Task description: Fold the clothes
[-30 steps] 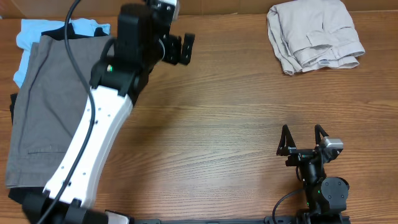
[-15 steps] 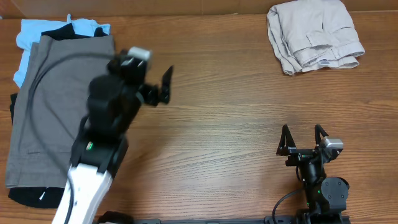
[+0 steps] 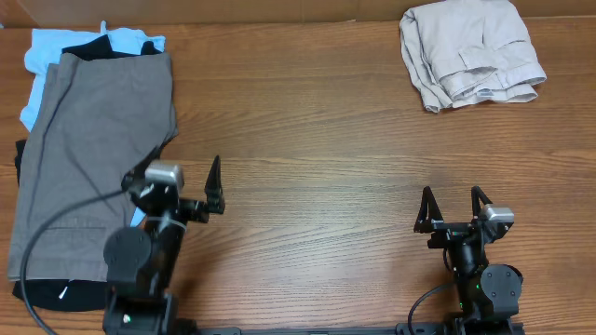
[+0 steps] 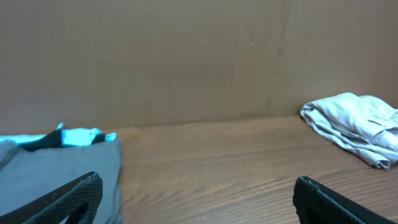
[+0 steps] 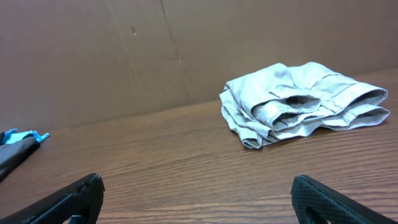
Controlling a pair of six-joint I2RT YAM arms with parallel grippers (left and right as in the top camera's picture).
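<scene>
The light beige shorts [image 3: 470, 51] lie folded in a bundle at the table's far right corner. They also show in the right wrist view [image 5: 298, 102] and at the right edge of the left wrist view [image 4: 357, 124]. My left gripper [image 3: 182, 181] is open and empty, raised near the front left, beside the grey-brown shorts' edge. In its own view the fingers [image 4: 199, 196] stand wide apart over the grey-brown shorts and bare wood. My right gripper [image 3: 450, 207] is open and empty at the front right, far from the beige shorts; its fingers [image 5: 199, 196] are spread wide.
Darker grey-brown shorts [image 3: 88, 149] lie spread on the left, over a light blue garment [image 3: 47, 56] and a black one [image 3: 47, 290]. A brown cardboard wall [image 4: 186, 56] stands behind the wooden table [image 3: 317, 140].
My left arm has pulled back from the far middle of the table to the front left and come down a little. The right arm and the clothes have not moved.
</scene>
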